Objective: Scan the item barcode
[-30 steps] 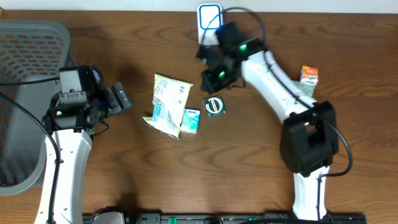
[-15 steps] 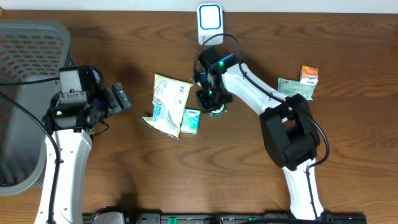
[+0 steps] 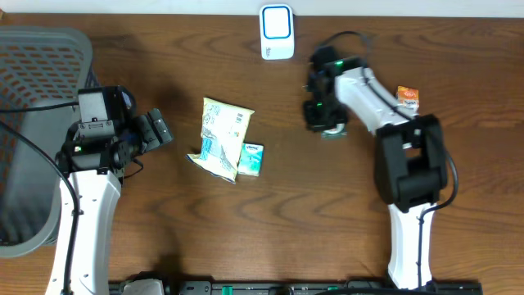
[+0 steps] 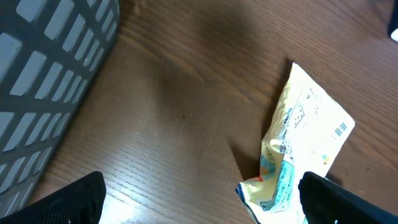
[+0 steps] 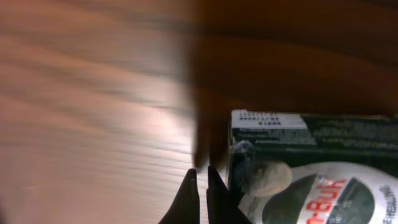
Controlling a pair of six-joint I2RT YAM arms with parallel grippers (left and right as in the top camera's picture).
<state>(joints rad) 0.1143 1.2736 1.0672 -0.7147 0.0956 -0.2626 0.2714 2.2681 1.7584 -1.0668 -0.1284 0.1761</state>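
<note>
The item, a small dark green box with a round white-and-red logo and a printed white label, lies flat on the table. My right gripper is shut with nothing between its fingers, its tips just left of the box's edge. From overhead the box peeks out under my right gripper. The white scanner with a blue frame stands at the table's back edge. My left gripper is open and holds nothing, left of a yellow bag; its wrist view shows the left gripper short of the bag.
A teal packet lies against the yellow bag. An orange carton sits at the right beside my right arm. A grey mesh basket fills the left edge, also in the left wrist view as the basket.
My right arm has swung right across the table, away from the bag and teal packet. The dark green box has shifted right with it. The left arm has not moved.
</note>
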